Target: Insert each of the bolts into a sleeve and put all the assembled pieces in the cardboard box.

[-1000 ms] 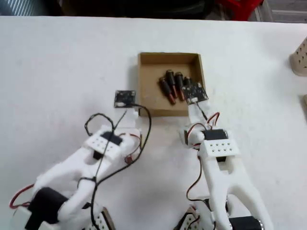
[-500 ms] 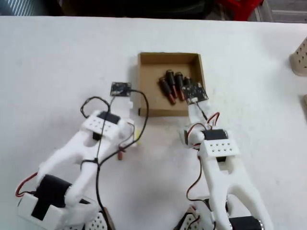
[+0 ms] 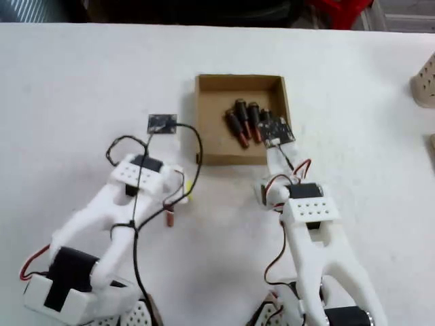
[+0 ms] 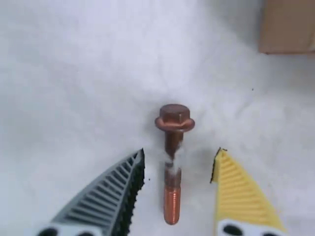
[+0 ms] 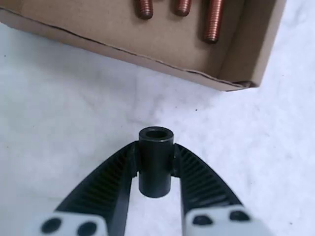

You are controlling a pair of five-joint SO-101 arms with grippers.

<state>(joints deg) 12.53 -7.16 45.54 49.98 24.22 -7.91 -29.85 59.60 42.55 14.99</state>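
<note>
The left pincer [image 4: 179, 151] is gaping wide astride the bolt [image 4: 171, 167] lying on the counter [image 3: 102, 75], near-left of the cardboard box [image 3: 207, 88]; the right pincer [image 5: 155, 146] is gripping a sleeve [image 5: 156, 167] upright just beside the box's near wall; a lopsided closing could be nudging the round bolt into rolling free.

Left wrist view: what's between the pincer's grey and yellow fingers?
A copper bolt lies on the table, shank between the fingers of the open left pincer, touching neither; left wrist view.

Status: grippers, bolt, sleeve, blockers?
Left gripper open, straddling loose bolt on table. Right gripper shut on upright black sleeve beside cardboard box. Assembled pieces inside. No blockers seen.
</note>
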